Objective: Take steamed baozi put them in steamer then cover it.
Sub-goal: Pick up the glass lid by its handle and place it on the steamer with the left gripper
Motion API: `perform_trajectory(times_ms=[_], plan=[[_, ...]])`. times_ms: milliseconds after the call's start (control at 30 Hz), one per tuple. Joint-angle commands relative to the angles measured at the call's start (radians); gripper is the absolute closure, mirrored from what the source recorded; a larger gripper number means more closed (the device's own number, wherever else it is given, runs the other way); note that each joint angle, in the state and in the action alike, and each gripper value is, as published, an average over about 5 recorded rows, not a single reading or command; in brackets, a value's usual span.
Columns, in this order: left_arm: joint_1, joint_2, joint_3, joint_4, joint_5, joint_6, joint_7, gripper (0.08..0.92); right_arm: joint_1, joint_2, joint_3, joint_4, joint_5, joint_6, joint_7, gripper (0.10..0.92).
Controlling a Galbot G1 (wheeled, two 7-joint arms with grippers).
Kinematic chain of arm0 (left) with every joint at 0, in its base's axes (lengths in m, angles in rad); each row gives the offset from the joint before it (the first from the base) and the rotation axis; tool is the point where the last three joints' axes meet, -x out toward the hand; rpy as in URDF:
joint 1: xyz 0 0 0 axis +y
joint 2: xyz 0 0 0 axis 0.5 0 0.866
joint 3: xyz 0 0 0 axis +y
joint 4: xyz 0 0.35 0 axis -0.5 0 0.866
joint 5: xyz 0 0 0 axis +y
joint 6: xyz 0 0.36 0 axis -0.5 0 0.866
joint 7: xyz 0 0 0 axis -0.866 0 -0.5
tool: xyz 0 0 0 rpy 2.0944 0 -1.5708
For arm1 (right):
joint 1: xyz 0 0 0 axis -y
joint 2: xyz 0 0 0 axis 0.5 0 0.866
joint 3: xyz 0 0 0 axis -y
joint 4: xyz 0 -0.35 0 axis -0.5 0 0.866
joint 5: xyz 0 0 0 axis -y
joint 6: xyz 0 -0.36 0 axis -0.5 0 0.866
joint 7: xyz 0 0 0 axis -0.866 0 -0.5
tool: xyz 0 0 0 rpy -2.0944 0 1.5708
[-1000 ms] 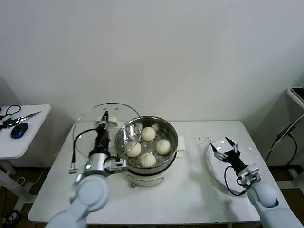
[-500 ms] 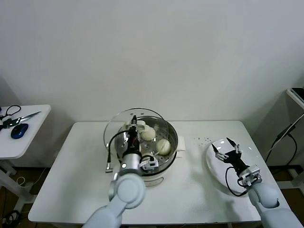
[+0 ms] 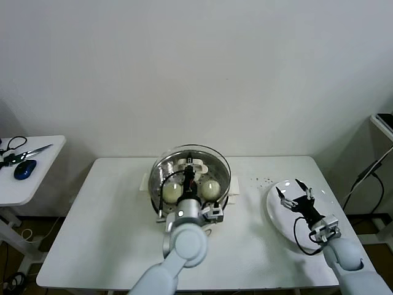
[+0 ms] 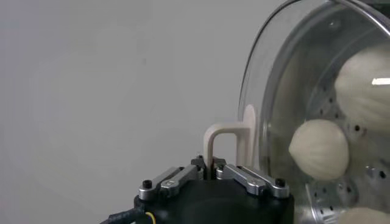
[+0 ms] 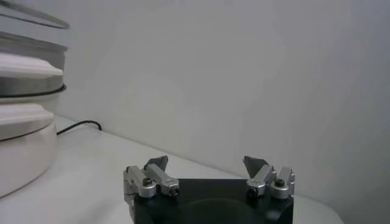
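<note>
From the head view, the steamer (image 3: 191, 200) stands about mid-table on the white table (image 3: 92, 233), and everything else is easiest placed against it. The cover (image 3: 190, 161) hangs right over the steamer's mouth, tipped a little, not seated on the rim. The left gripper (image 3: 191, 174) is above the pot's middle, its fingers pinched on the cover's white handle. Through the glass I can make out steamed baozi (image 3: 212, 189) lying on the perforated tray inside. Well off to the steamer's right, the right gripper (image 3: 293, 196) hovers over a flat white plate (image 3: 277, 216), fingers spread and empty.

In the left wrist view, the left gripper (image 4: 213, 175) has its jaws pressed together on the white bar handle (image 4: 223, 141) of the cover (image 4: 268, 91); behind the glass sit baozi (image 4: 319, 149) on the steamer's holed tray.

In the right wrist view, the right gripper (image 5: 208, 171) stands wide apart with nothing between its fingers, and the steamer (image 5: 24, 91) shows far off to one side with the cover's edge (image 5: 33, 15) raised above it.
</note>
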Motion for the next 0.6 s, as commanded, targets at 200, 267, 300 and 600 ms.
perform_trajectory(times_ms=[200,267,300,600], plan=[[0.008,-0.026,-0.005,0.046,0.030,0.049,0.020,0.853,0.007,0.005,0.003,-0.008,-0.010,0.004,-0.005,0.203],[0.011,-0.024,-0.007,0.046,0.028,0.049,0.018,0.853,0.008,0.006,0.003,-0.010,-0.011,0.004,-0.006,0.203],[0.013,-0.023,-0.008,0.046,0.028,0.049,0.017,0.853,0.009,0.006,0.003,-0.010,-0.011,0.004,-0.006,0.203],[0.010,-0.024,-0.009,0.053,0.007,0.049,-0.012,0.853,0.009,0.010,0.006,-0.010,-0.021,0.007,-0.011,0.203]])
